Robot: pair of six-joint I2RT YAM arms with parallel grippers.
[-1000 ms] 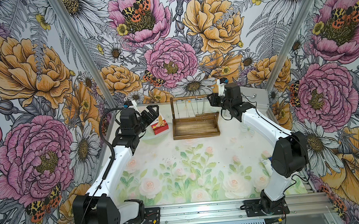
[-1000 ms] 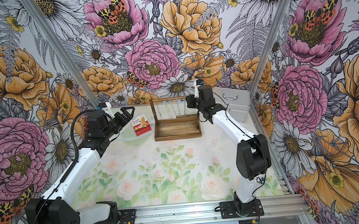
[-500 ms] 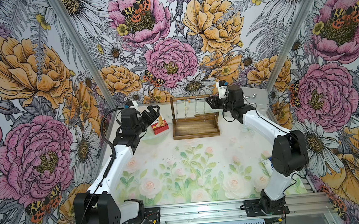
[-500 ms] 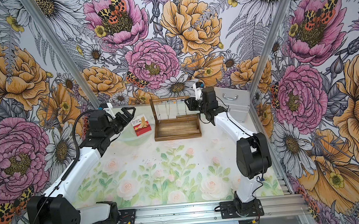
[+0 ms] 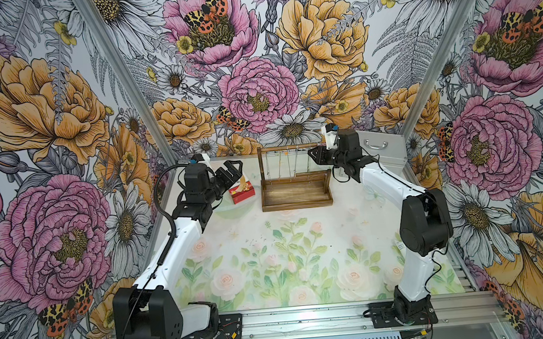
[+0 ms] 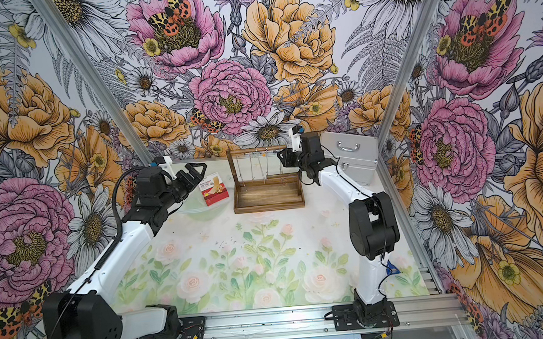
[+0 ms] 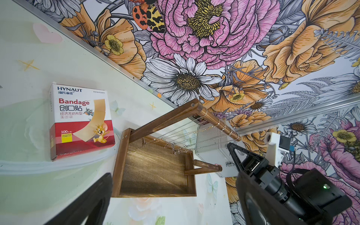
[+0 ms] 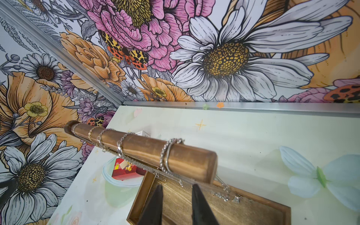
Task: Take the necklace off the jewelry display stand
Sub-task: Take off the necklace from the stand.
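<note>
Right gripper (image 8: 177,188), slightly parted, seemingly empty, sits by the rightward-pointing rod (image 8: 144,149) of the jewelry display stand (image 5: 297,204); left gripper (image 5: 232,169) gapes.

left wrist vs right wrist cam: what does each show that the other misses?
Left wrist only: the silver case, and the upright post of the jewelry display stand. Right wrist only: the narrow gap between the right claw's fingers. Both: the rod with necklace chains looped over it, the right claw near the rod's free end, the tray, the bandage box.
</note>
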